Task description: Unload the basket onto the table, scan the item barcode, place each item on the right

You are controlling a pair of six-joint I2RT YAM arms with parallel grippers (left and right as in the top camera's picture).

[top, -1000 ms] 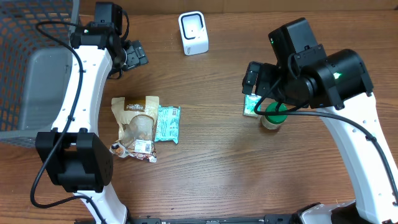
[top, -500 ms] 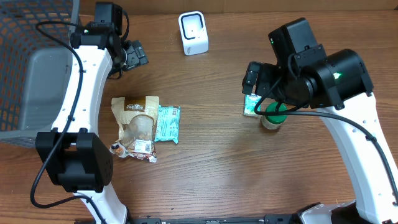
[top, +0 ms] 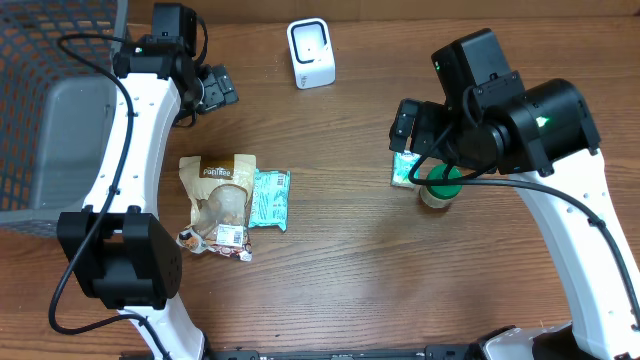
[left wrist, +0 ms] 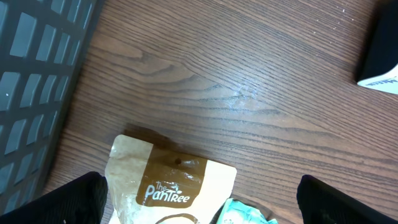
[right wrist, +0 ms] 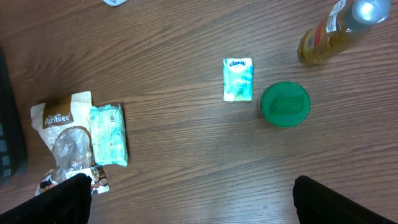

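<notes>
Stock as I read it from the console:

- Left arm (top: pixel 135 150): runs up the left side of the table (top: pixel 350 280) from its base at the near edge, wrist bent over toward the right. Left gripper (top: pixel 215 88) hangs over bare wood between the mesh basket (top: pixel 40 60) and the scanner (top: pixel 311 53). In its wrist view I see only the two fingertips (left wrist: pixel 74 199), one in each bottom corner — jaws wide apart, nothing between them.
- Right arm (top: pixel 560 190): comes up from the near right corner and folds back to the left. Right gripper (top: pixel 405 125) sits high above the table, looking down at a tilt; jaws spread wide, empty.
- Scanner: white, upright, at the far edge near the middle, well apart from both grippers.
- PanTree bag (top: pixel 220 200): brown, flat on the table, left of centre, below the left gripper.
- Teal packet (top: pixel 268 198): flat, just beside the bag on its right, edges touching or nearly so.
- Kleenex pack (right wrist: pixel 238 79): flat, right of centre, under the right wrist.
- Green-lidded jar (right wrist: pixel 284 104): upright, just beside the Kleenex pack.
- Bottle (right wrist: pixel 323 37): yellow liquid, near the jar, seen only in the right wrist view.

No item is in either grip — all lie on the table.
</notes>
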